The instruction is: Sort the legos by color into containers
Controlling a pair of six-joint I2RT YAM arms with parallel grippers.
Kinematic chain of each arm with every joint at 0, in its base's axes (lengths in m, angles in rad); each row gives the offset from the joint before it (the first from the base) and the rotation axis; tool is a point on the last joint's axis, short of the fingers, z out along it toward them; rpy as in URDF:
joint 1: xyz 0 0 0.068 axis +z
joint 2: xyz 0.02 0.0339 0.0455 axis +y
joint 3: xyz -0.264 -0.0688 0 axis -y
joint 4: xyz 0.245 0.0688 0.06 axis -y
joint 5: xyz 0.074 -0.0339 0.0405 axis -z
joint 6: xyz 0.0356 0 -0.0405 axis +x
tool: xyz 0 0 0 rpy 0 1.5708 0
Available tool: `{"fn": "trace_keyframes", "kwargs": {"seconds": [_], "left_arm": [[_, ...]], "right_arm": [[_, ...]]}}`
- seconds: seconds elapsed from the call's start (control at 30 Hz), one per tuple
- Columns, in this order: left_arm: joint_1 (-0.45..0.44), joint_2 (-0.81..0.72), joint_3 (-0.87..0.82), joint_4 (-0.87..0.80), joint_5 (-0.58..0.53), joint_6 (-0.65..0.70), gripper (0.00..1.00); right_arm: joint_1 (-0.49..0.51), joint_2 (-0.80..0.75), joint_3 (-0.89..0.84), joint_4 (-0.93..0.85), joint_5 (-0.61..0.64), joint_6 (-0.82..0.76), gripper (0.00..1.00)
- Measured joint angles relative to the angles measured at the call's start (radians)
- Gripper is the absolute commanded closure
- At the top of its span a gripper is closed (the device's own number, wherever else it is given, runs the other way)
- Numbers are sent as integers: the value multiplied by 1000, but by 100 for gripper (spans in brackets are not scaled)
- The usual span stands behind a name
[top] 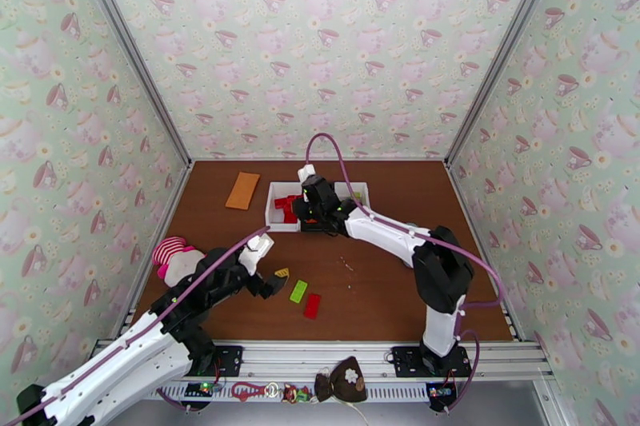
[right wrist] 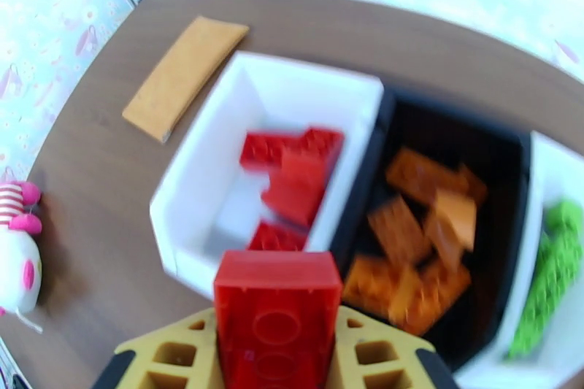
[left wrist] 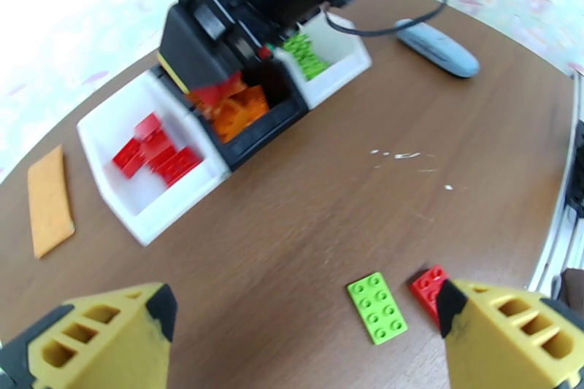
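Legos [right wrist: 416,230], small studded plastic bricks in red, orange and lime green, are mostly lying in three open rectangular plastic bins toward 12 o'clock on the brown table [top: 384,292]. Reds are sitting in the left white bin [right wrist: 219,120], oranges in the black middle bin [right wrist: 452,109] and greens in the right white bin [right wrist: 544,157].

The right gripper [right wrist: 277,343] is clenching a chunky red brick [right wrist: 277,295] above the left white bin's near wall, close to the wall shared with the black one. For a clean drop, a nudge toward 11 o'clock in the wrist view is looking wise, so the brick is clearing that wall before the jaws part. Its long axis appears to be pointing toward 12 o'clock.

The left gripper [left wrist: 306,325] is gaping, grasping nothing, near a flat lime-green brick [left wrist: 377,307]. That brick is lying studs up, running 11 to 5 o'clock, with a loose red brick [left wrist: 427,284] just beside it at 2 o'clock.
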Motion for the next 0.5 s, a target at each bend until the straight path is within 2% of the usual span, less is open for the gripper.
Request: {"fn": "trace_keyframes", "kwargs": {"seconds": [0.23, 0.5], "left_arm": [[23, -13, 0, -19, -21, -39, 0], [39, -5, 0, -23, -21, -51, 0]], "right_arm": [[-27, 156, 163, 23, -15, -34, 69], [-43, 308, 329, 26, -7, -70, 65]]}}
